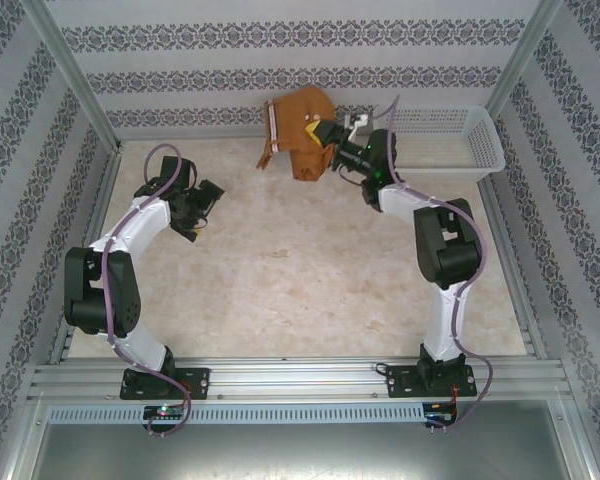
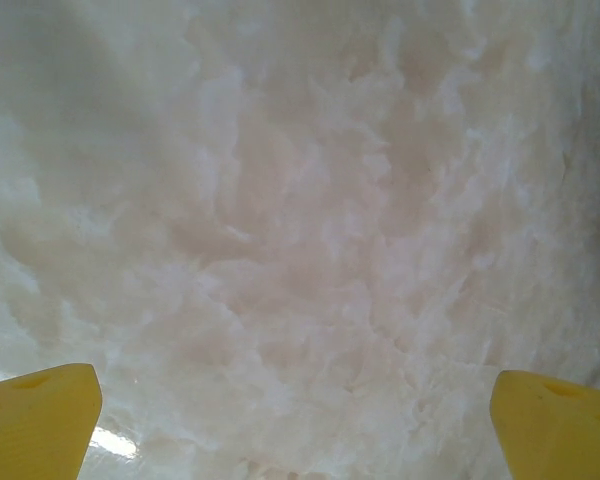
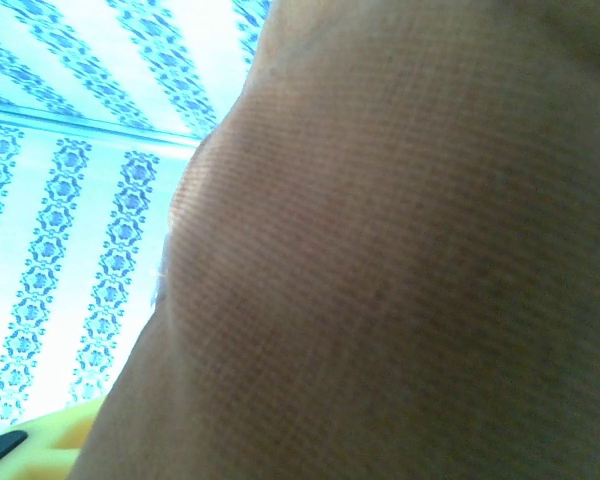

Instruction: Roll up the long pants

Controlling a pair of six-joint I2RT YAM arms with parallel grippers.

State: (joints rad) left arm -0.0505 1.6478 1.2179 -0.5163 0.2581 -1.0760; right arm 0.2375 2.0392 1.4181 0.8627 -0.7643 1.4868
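The long pants (image 1: 298, 130) are a compact rust-brown bundle with a pale waistband strip on its left side. They are held up near the back wall. My right gripper (image 1: 327, 138) is shut on the bundle's right side. In the right wrist view the brown fabric (image 3: 400, 260) presses close to the camera and hides the jaws, apart from a bit of one yellow finger (image 3: 50, 435) at the bottom left. My left gripper (image 1: 206, 203) hovers over the left part of the table. In the left wrist view its yellow fingertips (image 2: 35, 420) stand wide open over bare tabletop, with nothing between them.
A white mesh basket (image 1: 450, 140) stands at the back right, just right of the right gripper. The pale marbled table (image 1: 300, 280) is bounded by patterned walls and metal frame posts (image 1: 75, 75).
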